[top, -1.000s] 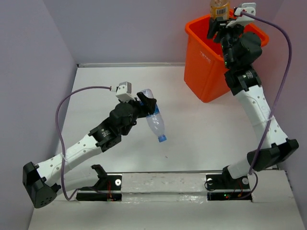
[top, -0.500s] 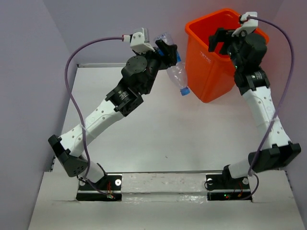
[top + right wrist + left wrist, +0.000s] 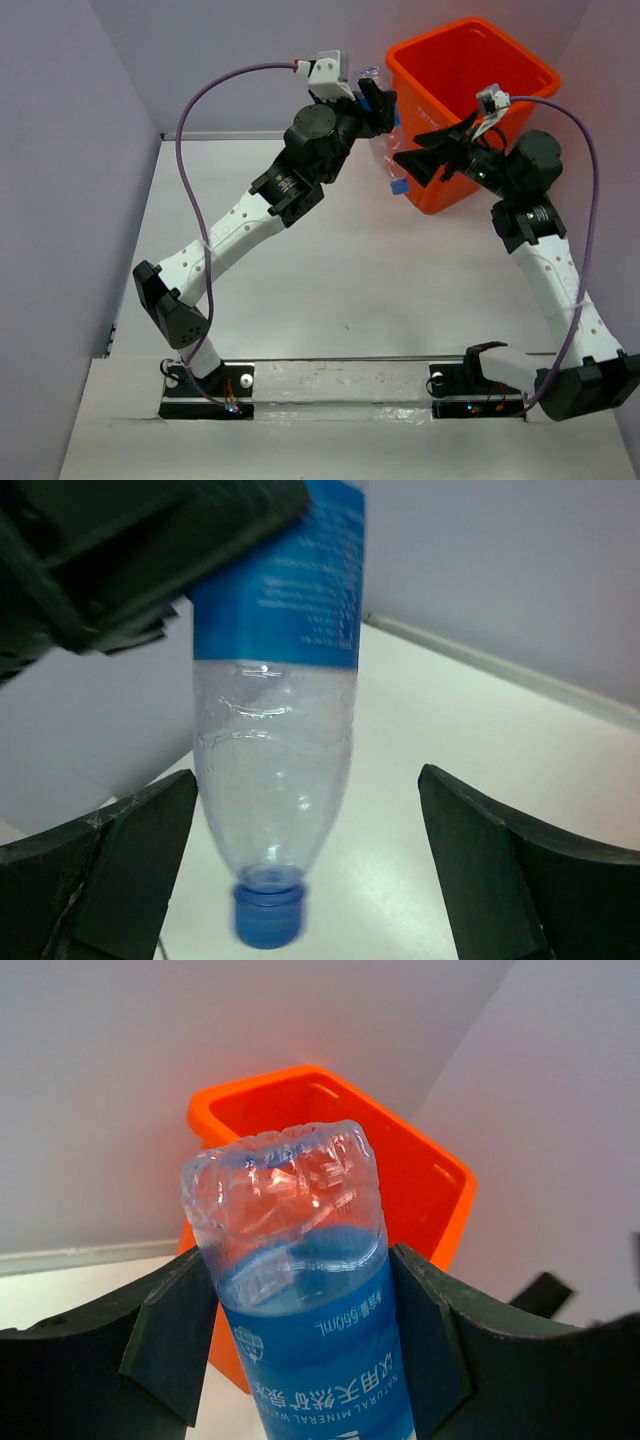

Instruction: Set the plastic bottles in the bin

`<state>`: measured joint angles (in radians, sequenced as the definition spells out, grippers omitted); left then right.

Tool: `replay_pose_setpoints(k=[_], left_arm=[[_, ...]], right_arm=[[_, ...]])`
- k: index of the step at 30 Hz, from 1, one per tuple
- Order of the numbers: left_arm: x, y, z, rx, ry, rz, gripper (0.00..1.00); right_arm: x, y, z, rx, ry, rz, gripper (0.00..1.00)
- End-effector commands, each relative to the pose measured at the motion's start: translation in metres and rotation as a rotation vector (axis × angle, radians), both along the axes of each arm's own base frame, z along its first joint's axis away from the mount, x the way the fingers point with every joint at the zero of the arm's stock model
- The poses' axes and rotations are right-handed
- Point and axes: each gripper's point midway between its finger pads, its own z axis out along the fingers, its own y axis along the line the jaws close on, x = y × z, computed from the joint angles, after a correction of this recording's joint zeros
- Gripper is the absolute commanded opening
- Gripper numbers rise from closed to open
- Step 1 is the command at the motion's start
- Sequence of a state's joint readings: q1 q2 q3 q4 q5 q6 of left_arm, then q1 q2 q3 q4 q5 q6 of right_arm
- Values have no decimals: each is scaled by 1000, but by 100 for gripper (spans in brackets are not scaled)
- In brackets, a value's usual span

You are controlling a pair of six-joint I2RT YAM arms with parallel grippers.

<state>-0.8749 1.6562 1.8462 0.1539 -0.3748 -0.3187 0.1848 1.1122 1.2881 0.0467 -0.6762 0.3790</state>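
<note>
Your left gripper [image 3: 300,1320] is clamped on the clear bottle [image 3: 386,150], gripping it across the blue label with a finger [image 3: 170,1330] pressed to each side. The bottle hangs upside down, with the blue cap [image 3: 267,916] lowest and the crumpled base on top. It's up in the air toward the far right corner of the worktop, just beside the left wall of the orange bin [image 3: 440,195], which stands in that corner. You can't tell from the top view whether the bottle reaches over the rim. Your right gripper [image 3: 428,165] is spread wide and empty, raised in front of the bin and pointing left at the bottle. In its wrist view the bottle hangs between the two fingers [image 3: 500,870], touching neither.
</note>
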Motion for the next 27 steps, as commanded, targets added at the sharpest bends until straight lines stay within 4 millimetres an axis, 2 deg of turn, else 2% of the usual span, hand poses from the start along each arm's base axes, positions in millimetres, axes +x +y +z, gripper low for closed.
replay_pose_setpoints(k=[1, 6, 8, 9, 12, 13, 15, 16, 18, 19, 22, 23, 24, 27], left_arm=[[-21, 7, 60, -125, -134, -69, 56], [-31, -14, 53, -160, -121, -195, 56], [-36, -22, 50, -162, -117, -241, 56], [-36, -23, 49, -164, -113, -249, 57], [-36, -21, 46, -154, -101, -239, 57], [-36, -21, 45, -147, -102, -239, 62], [-39, -17, 44, -123, -101, -237, 75], [-39, -14, 43, -109, -100, -225, 88], [-43, -1, 42, -68, -87, -193, 98], [-41, 8, 41, -61, -73, -161, 99], [-59, 43, 39, -60, -42, -119, 99], [-61, 50, 19, -31, -13, -105, 99], [-79, 75, 34, -61, -40, -91, 99], [-100, 117, 6, -29, -3, -26, 99]], right_arm=[[-10, 19, -11, 13, 49, 160, 97], [-7, 27, -18, 32, 97, 228, 95], [-4, 28, -21, 49, 120, 236, 89], [-4, 29, -20, 57, 104, 243, 79], [-4, 28, -17, 81, 94, 237, 62], [-4, 28, -15, 85, 90, 229, 50], [-2, 26, -12, 95, 89, 213, 39], [1, 24, -9, 103, 84, 190, 35], [3, 22, -3, 109, 74, 163, 34], [9, 19, 0, 116, 68, 126, 33], [30, 10, 9, 114, 73, 24, 33], [38, 5, 12, 112, 71, -9, 33], [48, 0, 19, 102, 62, -43, 33], [70, -20, 43, 86, 18, -165, 32]])
